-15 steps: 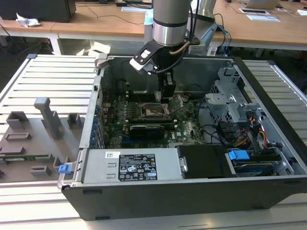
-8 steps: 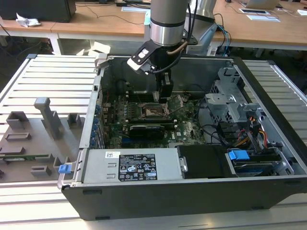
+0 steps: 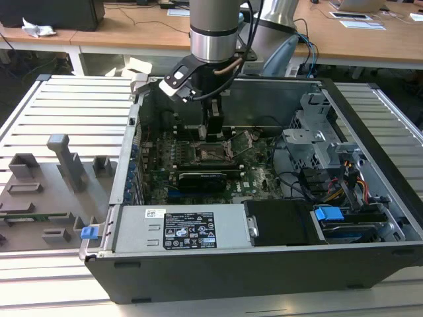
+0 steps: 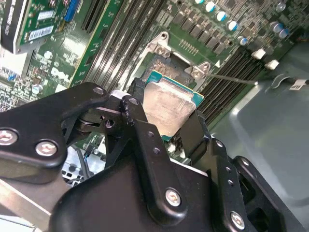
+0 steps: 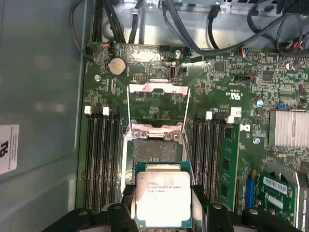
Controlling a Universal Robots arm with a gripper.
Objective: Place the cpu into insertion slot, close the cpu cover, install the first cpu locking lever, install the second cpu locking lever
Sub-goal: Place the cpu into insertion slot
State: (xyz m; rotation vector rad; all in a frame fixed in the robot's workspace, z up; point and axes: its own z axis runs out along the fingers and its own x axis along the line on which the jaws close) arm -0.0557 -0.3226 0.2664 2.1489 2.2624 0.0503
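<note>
The cpu (image 5: pixel 163 198) (image 4: pixel 169 104), a silvery square chip on a green base, is clamped between two black fingers (image 5: pixel 126 194). My gripper (image 5: pixel 163 205) (image 4: pixel 166 116) (image 3: pixel 213 134) is shut on it and hangs over the motherboard just short of the insertion slot (image 5: pixel 153 150) (image 4: pixel 164 63) (image 3: pixel 210 154). The slot lies uncovered, its contact field showing. The cpu cover (image 5: pixel 157 104) is swung up and back on its hinge beyond the slot. A thin locking lever (image 4: pixel 231 77) (image 5: pixel 186 145) sticks out free beside the socket.
Black memory slots (image 5: pixel 101 154) (image 5: pixel 210 154) flank the socket on both sides. A black graphics card (image 3: pixel 201 179), a power supply (image 3: pixel 178 231) and a drive cage (image 3: pixel 317 135) crowd the open case. Cables (image 5: pixel 193 34) run along the far wall. Grey fixtures (image 3: pixel 66 162) stand on the exterior view's left.
</note>
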